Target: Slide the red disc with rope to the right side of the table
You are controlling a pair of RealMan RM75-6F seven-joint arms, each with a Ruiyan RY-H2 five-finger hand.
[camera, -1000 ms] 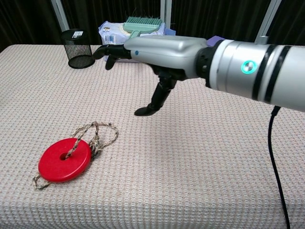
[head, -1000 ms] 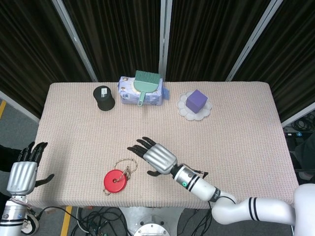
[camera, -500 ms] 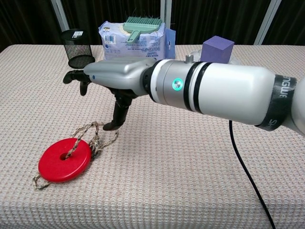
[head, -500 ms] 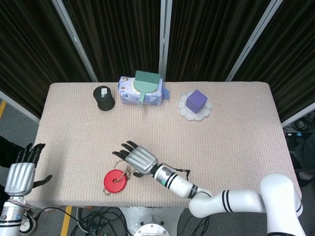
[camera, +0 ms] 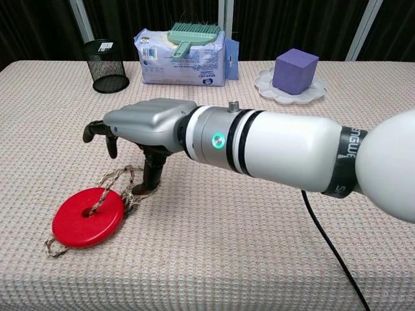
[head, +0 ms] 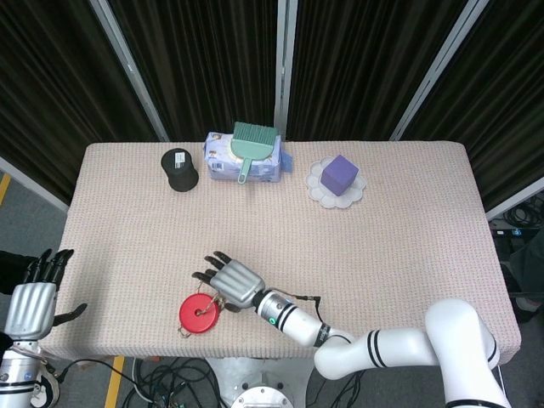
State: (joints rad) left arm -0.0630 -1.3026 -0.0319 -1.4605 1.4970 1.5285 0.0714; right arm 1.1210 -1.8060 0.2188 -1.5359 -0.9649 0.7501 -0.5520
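Note:
The red disc (head: 198, 313) (camera: 87, 218) lies flat near the table's front left, with a tan rope (camera: 127, 183) threaded through its hole and looped to its right. My right hand (head: 228, 280) (camera: 139, 132) hovers just right of and behind the disc, palm down and fingers spread. Its thumb (camera: 152, 179) points down and reaches the cloth at the rope loop. It holds nothing. My left hand (head: 31, 300) hangs off the table's left edge, fingers apart and empty. The chest view does not show it.
A black mesh cup (head: 179, 169) (camera: 107, 65) stands at the back left. A wipes pack with a green brush (head: 244, 156) (camera: 190, 35) on it sits at the back middle. A purple cube (head: 338, 175) (camera: 296, 68) rests on a white plate (camera: 266, 83) at the back right.
My right hand has moved left and toward the table's front, coming down beside the disc with its thumb at the rope loop. The disc has not moved. The left hand sank slightly.

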